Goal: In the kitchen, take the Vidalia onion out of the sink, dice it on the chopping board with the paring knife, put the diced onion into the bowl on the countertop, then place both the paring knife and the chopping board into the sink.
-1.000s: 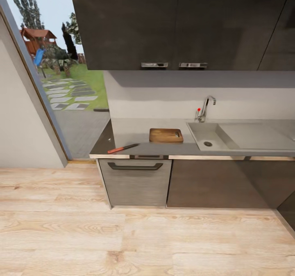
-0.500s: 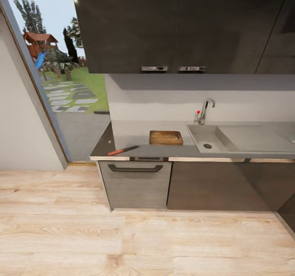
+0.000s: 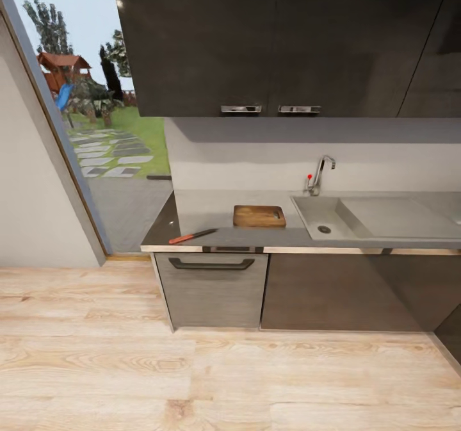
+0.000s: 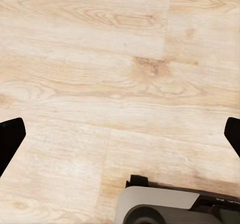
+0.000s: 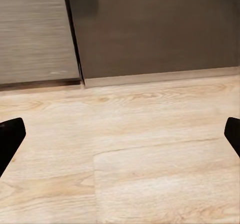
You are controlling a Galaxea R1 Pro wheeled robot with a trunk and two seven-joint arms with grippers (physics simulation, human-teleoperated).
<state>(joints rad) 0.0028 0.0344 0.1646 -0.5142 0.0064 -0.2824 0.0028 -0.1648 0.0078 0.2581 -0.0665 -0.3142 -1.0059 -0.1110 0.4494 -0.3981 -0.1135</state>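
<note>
Two arms: I see both sets of fingers spread wide and holding nothing; the left gripper [image 4: 120,134] hangs over the floor [image 3: 211,380], the right gripper [image 5: 120,134] over floor just before the dark lower cabinets [image 5: 150,29].
Sink: the sink [image 3: 333,216] is set in the table [image 3: 198,210], right of centre, under a chrome tap [image 3: 318,173]; the basin shows its drain, and I cannot make out the onion in it.
Chopping board: the chopping board [image 3: 258,216] lies flat on the table just left of the basin, apart from it.
Paring knife: the paring knife [image 3: 193,235] lies at the table's front edge, left of the board, orange handle toward the window [image 3: 96,130].
Bowl: not made out.
Handling, judged: the onion is probably round, light and smooth-skinned, so I would pinch it across its middle; the knife is slim and low, best taken by the handle; the board is stiff, best gripped at an overhanging edge.
Edges and room: upper cabinets [image 3: 275,40] overhang the table and limit height; the knife sits close to a drop; open floor lies between my base and the cabinets.
</note>
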